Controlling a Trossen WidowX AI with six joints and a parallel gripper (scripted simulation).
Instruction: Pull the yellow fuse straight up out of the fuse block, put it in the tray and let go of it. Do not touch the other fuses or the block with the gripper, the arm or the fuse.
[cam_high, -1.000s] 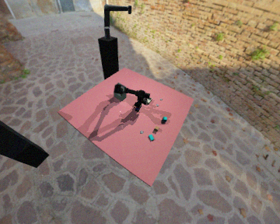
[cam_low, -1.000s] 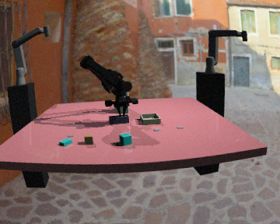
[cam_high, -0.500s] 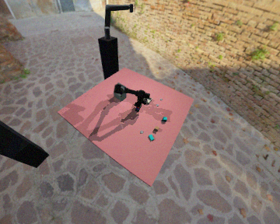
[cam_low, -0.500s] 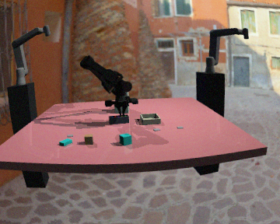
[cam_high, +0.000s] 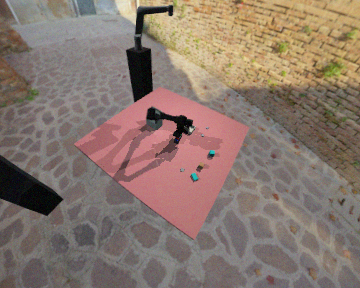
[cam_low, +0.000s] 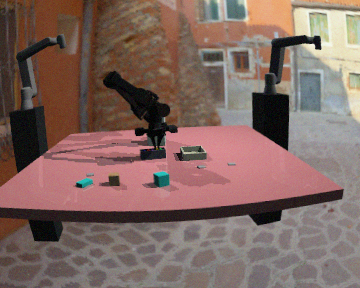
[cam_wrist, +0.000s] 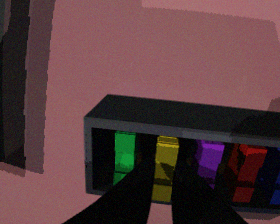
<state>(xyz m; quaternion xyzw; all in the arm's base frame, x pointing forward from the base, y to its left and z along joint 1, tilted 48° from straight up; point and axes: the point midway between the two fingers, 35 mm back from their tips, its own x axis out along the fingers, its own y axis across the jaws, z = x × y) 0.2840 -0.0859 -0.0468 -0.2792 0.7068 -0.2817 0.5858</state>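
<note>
The yellow fuse (cam_wrist: 166, 152) stands in its slot of the dark fuse block (cam_wrist: 150, 113) (cam_low: 152, 155), between the green fuse (cam_wrist: 125, 150) and the purple fuse (cam_wrist: 211, 154). A red fuse (cam_wrist: 251, 162) and a blue fuse (cam_wrist: 276, 182) are further right in the wrist view. My gripper (cam_wrist: 164, 167) (cam_low: 158, 147) is shut on the yellow fuse, one finger on each side; the fingers hide parts of the slots beside it. In the exterior view the fingers reach down to the block's top. The tray (cam_low: 193, 157) stands to the right of the block there, with nothing visible in it.
A teal cube (cam_high: 212, 153) (cam_low: 161, 179), an olive cube (cam_high: 200, 166) (cam_low: 114, 180) and a flat teal block (cam_high: 194, 176) (cam_low: 84, 183) lie toward the table's near edge in the exterior view. Several small flat grey pieces lie about. Two other arms stand on black pedestals off the table.
</note>
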